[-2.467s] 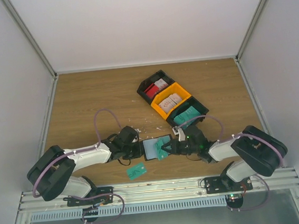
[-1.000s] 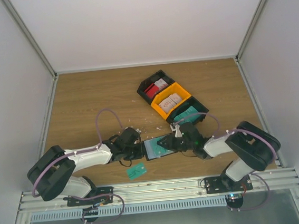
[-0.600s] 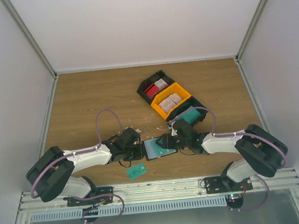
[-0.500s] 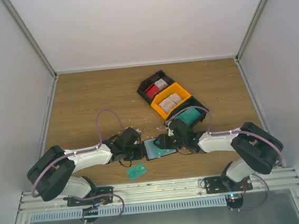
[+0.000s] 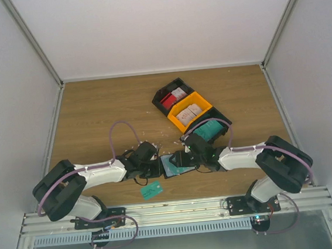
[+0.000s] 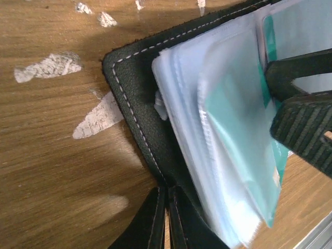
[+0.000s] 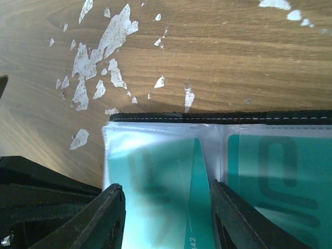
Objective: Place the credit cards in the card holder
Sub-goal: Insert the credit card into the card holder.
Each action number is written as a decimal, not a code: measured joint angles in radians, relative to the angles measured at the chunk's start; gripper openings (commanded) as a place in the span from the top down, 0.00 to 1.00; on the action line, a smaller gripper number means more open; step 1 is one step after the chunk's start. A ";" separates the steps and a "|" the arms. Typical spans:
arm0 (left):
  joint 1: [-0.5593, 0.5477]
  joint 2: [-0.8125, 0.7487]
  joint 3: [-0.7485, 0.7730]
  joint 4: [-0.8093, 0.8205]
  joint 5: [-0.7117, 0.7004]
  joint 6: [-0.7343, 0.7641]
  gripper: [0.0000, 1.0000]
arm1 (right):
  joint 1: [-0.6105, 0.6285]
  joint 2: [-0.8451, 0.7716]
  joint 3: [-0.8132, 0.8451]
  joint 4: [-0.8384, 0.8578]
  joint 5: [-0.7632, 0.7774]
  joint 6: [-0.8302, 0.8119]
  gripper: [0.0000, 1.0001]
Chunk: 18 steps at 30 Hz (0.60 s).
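Roughly: noted card holder [image 5: 174, 163] lying open by the middle of the table's [image 5: 95, 119] near edge, with spare teal card [image 5: 152, 189] nearer that edge. Saw left gripper [image 6: 167, 207] clamped on the black cover's rim, right gripper [image 7: 166, 197] with jaws apart over a clear sleeve [image 7: 155, 155] (contact with it not discernible). Judged cards light, stiff, slick: best pinched at a short edge. Sleeves soft and floppy, needing the cover pinned. Cannot tell, through glare, whether sleeved teal card [image 7: 199, 181] sits fully home.
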 measured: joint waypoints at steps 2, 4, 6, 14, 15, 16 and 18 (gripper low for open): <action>-0.004 0.000 0.000 0.002 -0.001 0.000 0.93 | 0.003 -0.024 0.000 -0.033 0.027 -0.008 0.53; -0.007 0.000 0.000 0.001 -0.004 0.000 0.92 | 0.007 -0.061 0.000 -0.077 0.057 -0.031 0.52; -0.009 -0.004 0.000 -0.002 -0.007 0.002 0.91 | 0.011 -0.114 -0.002 -0.124 0.084 -0.074 0.51; -0.012 -0.048 0.001 -0.071 -0.045 0.006 0.90 | 0.051 -0.234 -0.015 -0.317 0.146 -0.266 0.50; -0.012 -0.051 0.002 -0.075 -0.048 0.006 0.90 | 0.060 -0.229 -0.014 -0.340 0.154 -0.276 0.50; -0.012 -0.053 0.004 -0.079 -0.049 0.006 0.90 | 0.080 -0.216 -0.008 -0.379 0.174 -0.290 0.51; -0.012 -0.056 0.013 -0.086 -0.050 0.006 0.90 | 0.119 -0.188 0.014 -0.422 0.214 -0.307 0.52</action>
